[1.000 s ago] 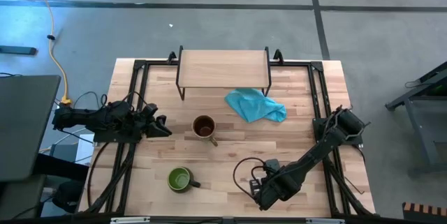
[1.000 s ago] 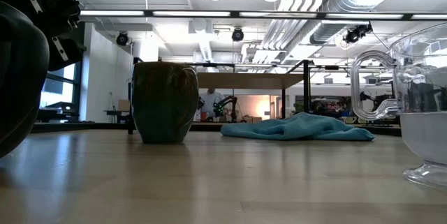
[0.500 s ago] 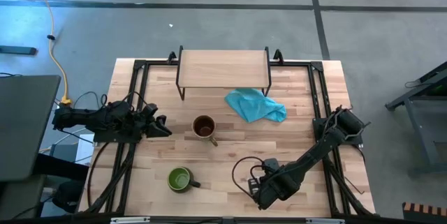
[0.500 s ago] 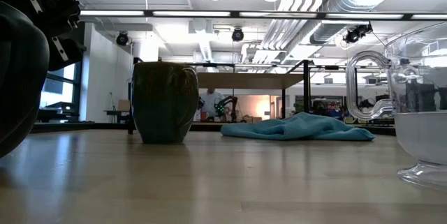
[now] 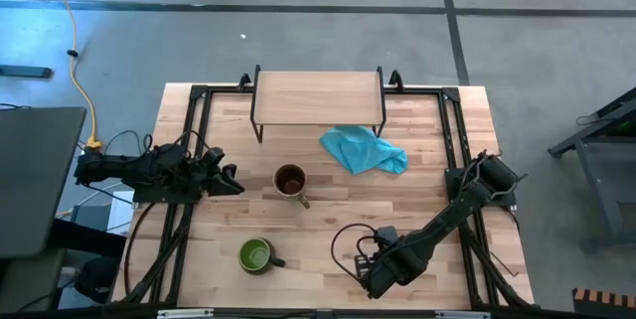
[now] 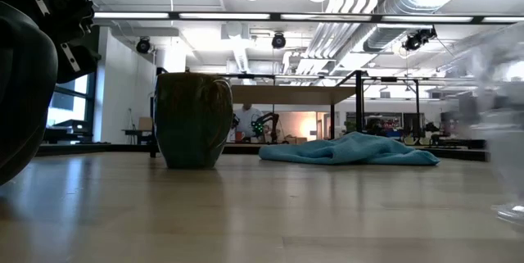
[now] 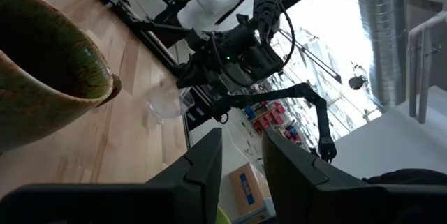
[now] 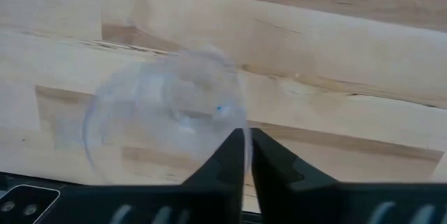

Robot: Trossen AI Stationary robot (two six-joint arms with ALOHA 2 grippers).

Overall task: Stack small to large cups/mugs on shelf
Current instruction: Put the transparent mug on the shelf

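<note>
Desk (image 5: 328,230): you see pale wood planks, smooth, with a soft sheen in the low view.
Shelf (image 5: 318,97): light wood board, matt, on thin black metal legs.
Cloth (image 5: 364,150): teal fabric, soft and crumpled.
Glass cup (image 8: 167,112): clear, glossy glass.
Tan-brown mug (image 5: 290,181): glazed ceramic with a mottled, slightly rough look.
Green-lined mug (image 5: 256,255): dark outside, glossy green inside.
Right gripper (image 8: 245,155): matt dark plastic fingers.
</note>
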